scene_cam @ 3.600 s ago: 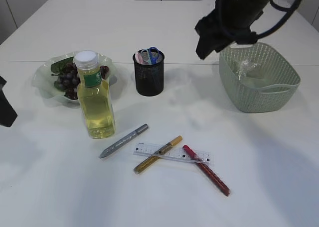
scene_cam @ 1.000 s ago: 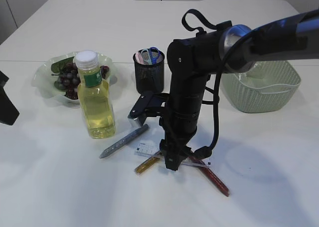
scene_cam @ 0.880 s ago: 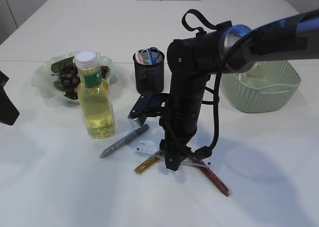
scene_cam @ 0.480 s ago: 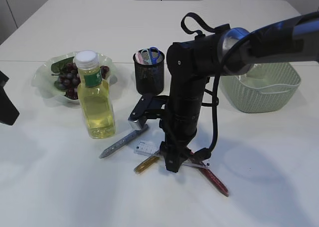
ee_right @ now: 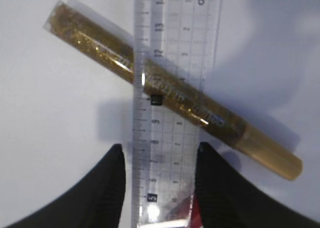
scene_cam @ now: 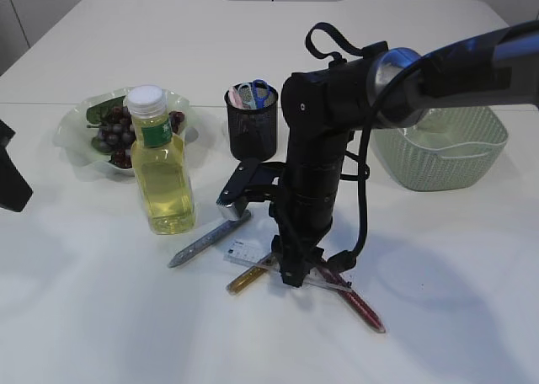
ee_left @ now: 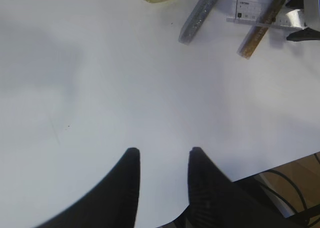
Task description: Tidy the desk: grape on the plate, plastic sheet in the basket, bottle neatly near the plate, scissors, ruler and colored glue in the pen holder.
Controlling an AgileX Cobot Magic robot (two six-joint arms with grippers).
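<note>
Down at mid-table we find the right gripper (ee_right: 157, 180) with its fingers (ee_right: 107, 188) set either side of the clear ruler (ee_right: 170, 138); whether they are pinching it we cannot tell. We note the gold glue pen (ee_right: 170, 95) lying slantwise under the ruler, the red pen (scene_cam: 358, 302) just beside, the silver pen (scene_cam: 209, 238) apart toward the bottle (scene_cam: 160, 172). We see the left gripper (ee_left: 161, 158) hovering over bare table (ee_left: 100, 88), jaws apart, nothing between. Scissors (scene_cam: 251, 93) stand in the pen holder (scene_cam: 252, 125).
</note>
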